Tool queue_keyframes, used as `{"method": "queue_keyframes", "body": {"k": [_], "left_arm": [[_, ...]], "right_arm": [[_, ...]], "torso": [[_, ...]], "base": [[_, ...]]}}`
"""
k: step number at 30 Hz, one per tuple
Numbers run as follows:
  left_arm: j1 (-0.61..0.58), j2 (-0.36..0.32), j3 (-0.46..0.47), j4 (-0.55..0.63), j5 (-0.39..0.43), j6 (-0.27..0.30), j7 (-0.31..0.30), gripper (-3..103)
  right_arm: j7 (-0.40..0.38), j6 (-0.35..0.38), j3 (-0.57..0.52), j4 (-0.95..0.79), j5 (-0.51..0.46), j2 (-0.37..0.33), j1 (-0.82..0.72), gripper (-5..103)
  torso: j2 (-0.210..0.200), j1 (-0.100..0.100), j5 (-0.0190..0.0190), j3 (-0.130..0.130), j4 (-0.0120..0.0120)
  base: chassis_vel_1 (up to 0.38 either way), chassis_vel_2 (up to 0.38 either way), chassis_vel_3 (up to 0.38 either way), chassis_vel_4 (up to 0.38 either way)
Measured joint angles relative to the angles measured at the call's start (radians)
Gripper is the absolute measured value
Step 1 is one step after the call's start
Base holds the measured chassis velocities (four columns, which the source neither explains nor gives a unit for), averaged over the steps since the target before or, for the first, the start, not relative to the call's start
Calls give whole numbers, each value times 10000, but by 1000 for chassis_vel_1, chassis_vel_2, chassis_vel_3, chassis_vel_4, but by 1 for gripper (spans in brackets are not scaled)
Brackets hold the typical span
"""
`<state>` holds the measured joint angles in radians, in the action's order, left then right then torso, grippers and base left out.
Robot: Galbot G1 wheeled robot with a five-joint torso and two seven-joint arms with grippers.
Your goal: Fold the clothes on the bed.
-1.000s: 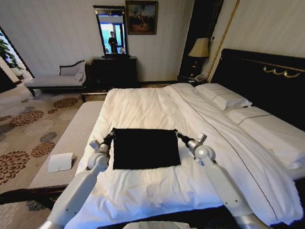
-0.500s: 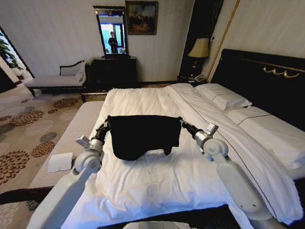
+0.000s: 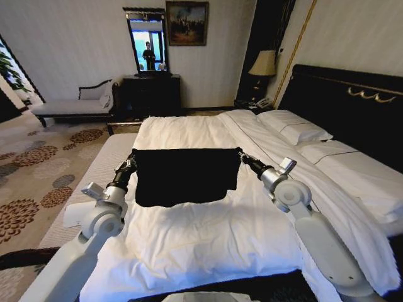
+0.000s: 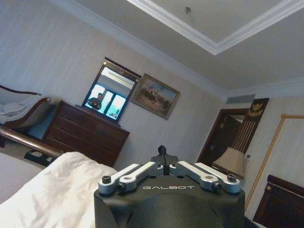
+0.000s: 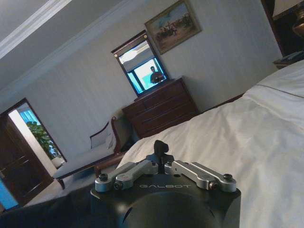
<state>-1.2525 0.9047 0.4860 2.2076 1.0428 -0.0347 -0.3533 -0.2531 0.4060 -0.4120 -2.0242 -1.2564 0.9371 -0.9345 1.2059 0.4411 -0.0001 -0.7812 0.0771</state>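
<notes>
The clothes are one black T-shirt [image 3: 186, 176], stretched flat like a sheet between my two grippers and hanging above the white bed [image 3: 208, 239]. My left gripper [image 3: 132, 158] is shut on its upper left corner, and my right gripper [image 3: 241, 155] is shut on the upper right corner. The shirt's lower edge hangs loose just over the duvet. In the left wrist view, the left gripper [image 4: 163, 153] points up toward the far wall with its fingertips pressed together. In the right wrist view, the right gripper [image 5: 160, 148] stands the same way above the bedding.
A padded bench [image 3: 94, 182] with a white folded item [image 3: 79, 214] runs along the bed's left side. Pillows [image 3: 296, 126] and a dark headboard [image 3: 352, 107] are on the right. A chaise lounge [image 3: 75, 104] and a dresser [image 3: 151, 94] stand by the far wall.
Both grippers have risen and moved closer to me, lifting the shirt off the duvet. It lay flat a second ago and now hangs spread between them.
</notes>
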Motion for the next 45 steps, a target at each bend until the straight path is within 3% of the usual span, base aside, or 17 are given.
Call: {"method": "queue_keyframes", "body": {"k": [11, 23, 26, 30, 33, 35, 38, 39, 41, 43, 45], "left_arm": [[-1351, 441, 796, 928, -332, 12, -236, 0], [-5127, 1471, 1169, 2927, -1641, -190, 16, 0], [-5309, 1478, 1055, 2978, -1576, -76, -140, 0], [-4627, 1385, 756, 2589, -1304, 118, -426, 0], [-2722, 1222, -124, 918, -848, 306, -710, 0], [-2477, 1215, -252, 648, -783, 324, -708, 0], [-258, 1443, -1244, -2134, -527, 404, -646, 0], [-258, 1443, -1244, -2134, -527, 404, -646, 0], [982, 1721, -1875, -3846, -641, 281, -415, 0], [1326, 1828, -2076, -4379, -723, 225, -340, 0], [2223, 2148, -2560, -5746, -880, 84, -122, 0]], "right_arm": [[-202, 162, -164, -746, -249, 105, -511, 1], [-774, 820, -1948, -3014, -829, 489, -3954, 1], [-1141, 1028, -2050, -3166, -1175, 555, -4012, 1], [-1481, 1159, -1669, -2760, -1421, 570, -3358, 1], [-1563, 1168, -816, -1162, -1276, 828, -2143, 1], [-1552, 1168, -729, -912, -1225, 877, -2021, 1], [-1155, 1147, 291, 1596, -510, 1469, -697, 1], [-1155, 1147, 291, 1596, -510, 1469, -697, 1], [-669, 944, 988, 3403, 289, 1999, 248, 1], [-505, 848, 1164, 3979, 589, 2164, 521, 1], [-104, 582, 1529, 5341, 1299, 2587, 1314, 1]], "torso": [[0, 3, 0, 0, -1], [1, -1, 2, 2, 1], [1, -1, 0, 3, 0], [2, -3, 1, 2, 1], [1, 1, -2, -2, -5], [0, 1, -1, -3, -1], [-3, 4, 2, -4, 1], [-3, 4, 2, -4, 1], [-3, 4, 0, -5, 1], [-3, 5, 1, -5, -1], [-4, 6, -1, -6, -3]], "base": [[0, 0, 0, 0], [0, 0, 0, 0], [0, 0, 0, 0], [0, 0, 0, 0], [0, 0, 0, 0], [0, 0, 0, 0], [0, 0, 0, 0], [0, 0, 0, 0], [0, 0, 0, 0], [0, 0, 0, 0], [0, 0, 0, 0]]}}
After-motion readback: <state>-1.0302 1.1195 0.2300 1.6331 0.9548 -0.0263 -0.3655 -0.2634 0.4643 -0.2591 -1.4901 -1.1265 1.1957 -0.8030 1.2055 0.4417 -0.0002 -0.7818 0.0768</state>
